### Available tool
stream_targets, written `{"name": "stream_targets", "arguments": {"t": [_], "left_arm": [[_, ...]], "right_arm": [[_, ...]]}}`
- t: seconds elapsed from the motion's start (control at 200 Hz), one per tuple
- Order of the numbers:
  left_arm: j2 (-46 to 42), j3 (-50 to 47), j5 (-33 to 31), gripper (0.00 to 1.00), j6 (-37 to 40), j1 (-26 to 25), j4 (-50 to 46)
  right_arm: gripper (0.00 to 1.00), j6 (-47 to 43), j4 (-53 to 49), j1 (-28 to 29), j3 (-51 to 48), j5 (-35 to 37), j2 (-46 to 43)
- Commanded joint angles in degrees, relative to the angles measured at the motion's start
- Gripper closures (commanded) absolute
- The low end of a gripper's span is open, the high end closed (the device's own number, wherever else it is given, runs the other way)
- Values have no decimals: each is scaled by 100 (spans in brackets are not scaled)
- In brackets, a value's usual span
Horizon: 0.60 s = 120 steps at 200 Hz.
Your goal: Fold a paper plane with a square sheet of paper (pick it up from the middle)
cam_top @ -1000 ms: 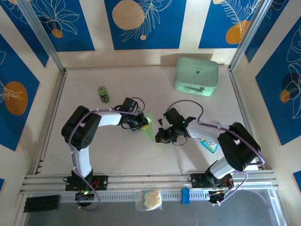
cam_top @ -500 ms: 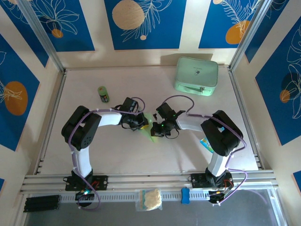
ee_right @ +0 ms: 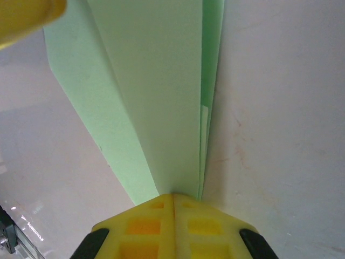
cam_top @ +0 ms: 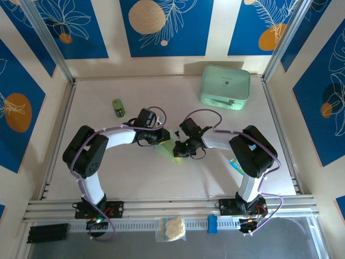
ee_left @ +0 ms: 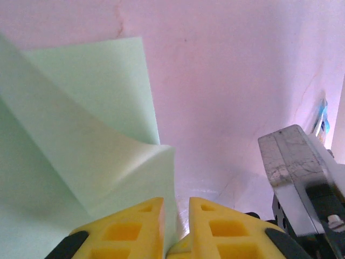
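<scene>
**Top external:** the paper plane (cam_top: 166,145) lies mid-tabletop (cam_top: 140,178), between the left gripper (cam_top: 160,138) and the right gripper (cam_top: 181,149), both right up against it. The mint-green case (cam_top: 225,86) at far right and the small green bottle (cam_top: 118,108) at far left are well apart from it. Its long axis runs approx far-to-near w/ a slight slant. Which end is the nose is too small to tell here.

**Left wrist:** the left gripper (ee_left: 176,229) jaws stand a sliver apart, w/ an edge of the paper plane (ee_left: 81,135) running down into the gap. Pinched or let go, cannot tell. The paper humps up in a soft ridge, and one flap lies flat on the tabletop beyond.

**Right wrist:** the right gripper (ee_right: 173,216) jaws are clenched on the end of the paper plane (ee_right: 156,108), no gap showing. The creases run straight away from the jaws, so the long axis follows the jaw line. The shape tapers toward the jaws, so prob the narrow end is the held one. A fingertip (ee_right: 24,16) of the left gripper sits near the wide end.

**Handling:** v. light, thin, floppy. Folds likely spring open, a stray squeeze creases it for good, and it prob slides easily. Best hold is on the centre crease at mid-length, layers together, not on loose flap edges.
</scene>
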Motion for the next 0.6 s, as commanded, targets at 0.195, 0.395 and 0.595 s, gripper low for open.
{"name": "stream_targets", "arguments": {"t": [0.195, 0.395, 0.595], "left_arm": [[379, -11, 29, 82, 289, 5, 139], [636, 56, -156, 83, 311, 50, 85], [819, 166, -339, 83, 564, 307, -234]], "right_arm": [[99, -186, -1000, -8, -145, 185, 330], [99, -151, -1138, -17, -194, 307, 349], [99, -85, -1391, -16, -228, 436, 333]]}}
